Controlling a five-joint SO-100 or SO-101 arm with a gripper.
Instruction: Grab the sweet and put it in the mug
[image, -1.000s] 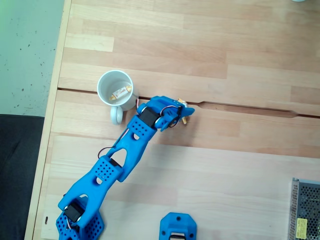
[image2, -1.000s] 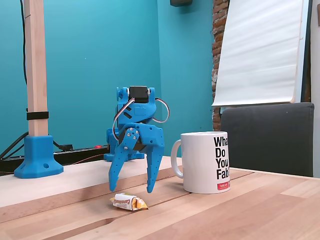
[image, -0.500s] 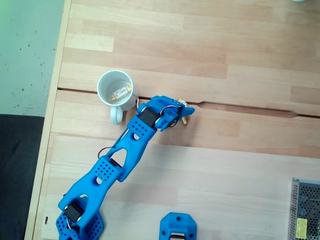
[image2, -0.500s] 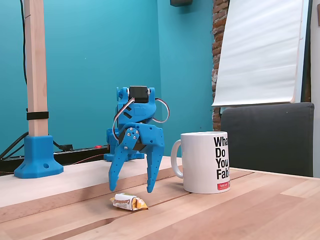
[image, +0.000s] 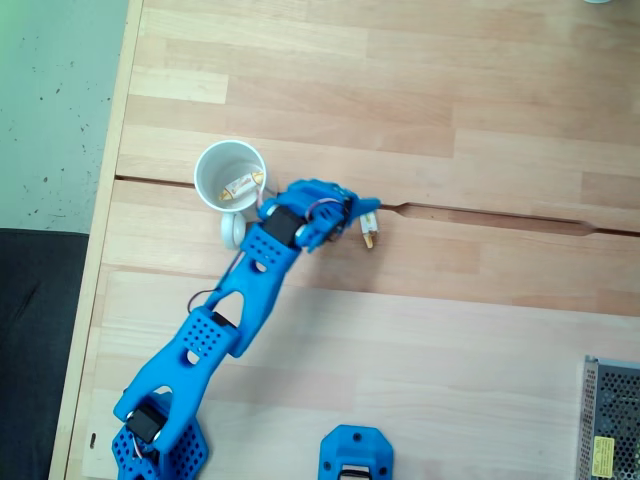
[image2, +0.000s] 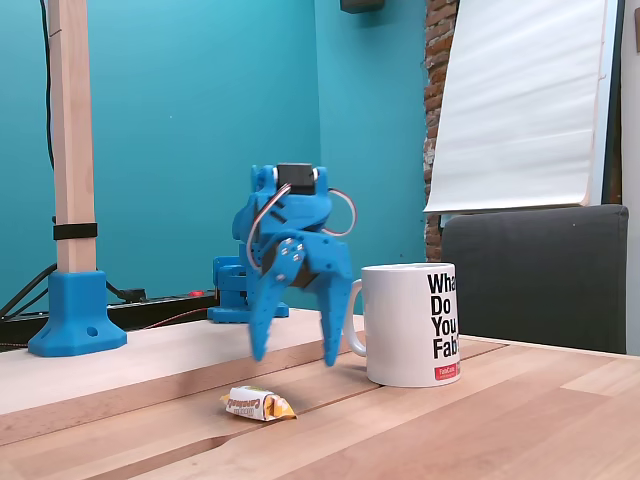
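In a fixed view from above, the white mug (image: 212, 168) stands at the table's left, and one sweet (image: 243, 185) lies inside it. A second sweet (image: 369, 234), white with golden ends, lies on the wood just right of the arm's tip. My blue gripper (image: 356, 214) is open and empty, between the mug and this sweet. In a fixed view from the side, the gripper (image2: 295, 354) hangs with its jaws apart above the table, up and right of the sweet (image2: 258, 405) and just left of the mug (image2: 415, 325).
A groove (image: 480, 217) runs across the wooden table. A blue printed part (image: 357, 455) sits at the front edge and a metal mesh box (image: 610, 420) at the lower right. From the side, a wooden post (image2: 72, 150) on a blue foot stands left, and a dark chair (image2: 540, 270) right.
The open gripper has swung off the spot above the sweet toward the mug, tilting as it went. The sweet on the table has not moved.
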